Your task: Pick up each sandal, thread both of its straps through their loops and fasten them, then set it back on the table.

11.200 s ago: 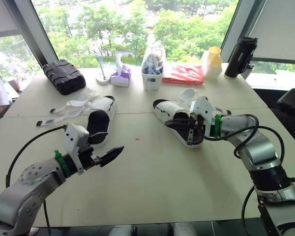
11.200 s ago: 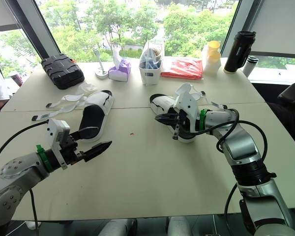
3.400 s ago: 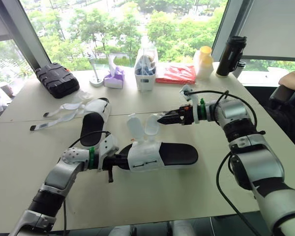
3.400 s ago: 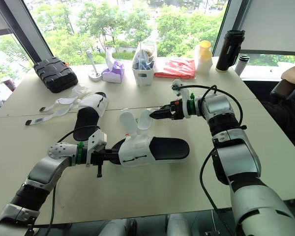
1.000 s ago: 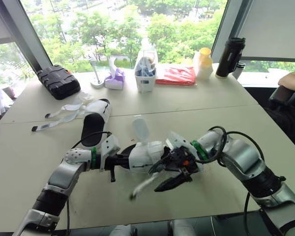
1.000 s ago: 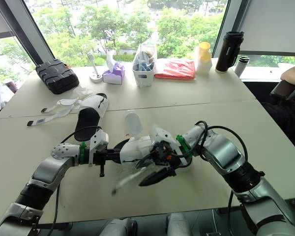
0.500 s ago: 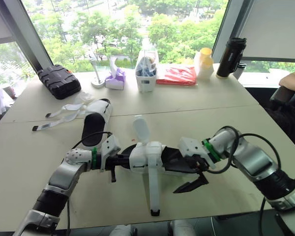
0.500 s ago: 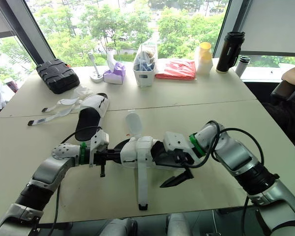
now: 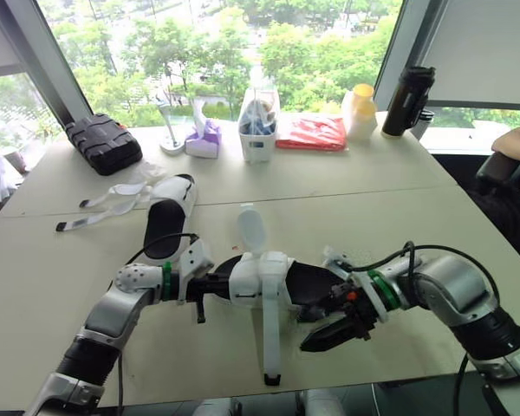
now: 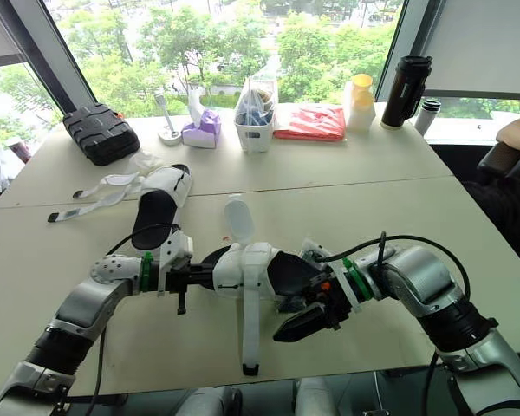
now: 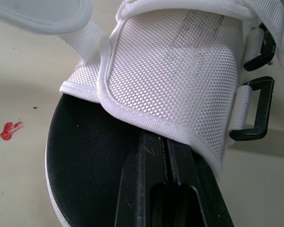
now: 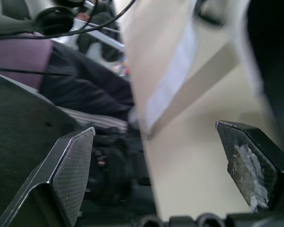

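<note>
Left eye view: black case [image 9: 104,143] beyond second sandal [image 9: 165,221] (straps [image 9: 113,192] loose).

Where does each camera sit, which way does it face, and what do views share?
Left eye view: on the head, facing forward and down over the table; both arms show, left gripper holding the sandal, right gripper open beside it.
Right eye view: same head, same scene, slightly offset.
Left wrist view: along shut fingers onto the sandal's footbed and white upper.
Right wrist view: between open fingers toward the hanging strap.
Shared: the strap appears in both eye views and the right wrist view.
</note>
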Robot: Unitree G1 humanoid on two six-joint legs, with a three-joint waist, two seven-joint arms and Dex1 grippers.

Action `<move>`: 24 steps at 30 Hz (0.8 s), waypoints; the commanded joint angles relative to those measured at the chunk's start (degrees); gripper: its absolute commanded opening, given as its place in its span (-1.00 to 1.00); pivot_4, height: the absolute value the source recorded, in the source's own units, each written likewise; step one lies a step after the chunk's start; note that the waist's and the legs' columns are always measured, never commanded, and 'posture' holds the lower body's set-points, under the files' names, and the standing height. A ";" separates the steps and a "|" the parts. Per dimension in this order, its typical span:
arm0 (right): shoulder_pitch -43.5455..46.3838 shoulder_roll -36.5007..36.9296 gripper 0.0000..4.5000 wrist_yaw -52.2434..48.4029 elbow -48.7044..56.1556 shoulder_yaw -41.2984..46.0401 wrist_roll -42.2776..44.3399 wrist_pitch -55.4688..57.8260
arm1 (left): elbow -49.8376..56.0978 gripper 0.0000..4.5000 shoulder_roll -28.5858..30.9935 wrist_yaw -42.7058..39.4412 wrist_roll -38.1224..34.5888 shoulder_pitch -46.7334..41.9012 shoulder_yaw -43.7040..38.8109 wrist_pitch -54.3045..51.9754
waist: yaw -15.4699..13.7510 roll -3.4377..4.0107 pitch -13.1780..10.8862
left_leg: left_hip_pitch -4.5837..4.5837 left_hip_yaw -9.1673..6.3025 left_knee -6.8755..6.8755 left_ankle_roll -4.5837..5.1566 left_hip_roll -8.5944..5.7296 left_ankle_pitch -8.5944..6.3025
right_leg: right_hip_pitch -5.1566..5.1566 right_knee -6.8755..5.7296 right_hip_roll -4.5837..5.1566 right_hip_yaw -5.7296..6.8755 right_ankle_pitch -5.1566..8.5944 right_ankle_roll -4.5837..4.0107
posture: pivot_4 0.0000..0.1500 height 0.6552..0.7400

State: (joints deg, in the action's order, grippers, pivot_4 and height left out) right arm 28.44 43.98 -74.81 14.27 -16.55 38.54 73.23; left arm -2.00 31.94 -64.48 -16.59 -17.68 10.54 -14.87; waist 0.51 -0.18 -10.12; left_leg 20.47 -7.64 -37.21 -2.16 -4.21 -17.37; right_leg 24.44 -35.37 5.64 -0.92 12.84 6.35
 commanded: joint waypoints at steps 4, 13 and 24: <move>1.82 2.05 0.97 0.08 5.14 4.42 7.45 2.79 | -0.63 -1.00 -0.13 -0.33 2.03 1.62 3.50 -2.40 | -0.05 0.00 0.00 | 0.01 0.02 -0.01 0.01 -0.01 -0.01 | -0.02 0.06 0.00 0.00 -0.06 0.10 | 1.00 1.00; -1.15 3.24 0.97 3.92 3.50 -4.14 0.84 -3.53 | -0.28 -1.00 -0.94 -0.10 1.96 0.70 3.43 -2.84 | -0.23 -0.04 0.01 | 0.02 0.03 -0.04 0.02 -0.02 -0.01 | -0.04 0.08 0.00 0.00 -0.07 0.14 | 1.00 1.00; 0.59 0.47 0.97 6.49 -4.06 -4.74 -3.33 -9.26 | 6.99 -1.00 0.60 -0.90 -0.45 3.94 3.11 -7.69 | 0.05 -0.11 0.05 | -0.03 0.03 -0.06 0.02 0.00 -0.01 | -0.09 0.11 -0.01 -0.01 -0.10 0.18 | 1.00 1.00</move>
State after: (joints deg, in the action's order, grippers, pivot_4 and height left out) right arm 28.02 44.59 -69.88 11.08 -22.67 36.58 64.71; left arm 4.16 32.05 -63.65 -16.93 -15.29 10.56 -20.98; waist 0.56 -0.29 -10.06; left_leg 20.44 -7.61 -37.28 -2.14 -4.21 -17.38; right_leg 24.35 -35.27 5.63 -0.93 12.75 6.52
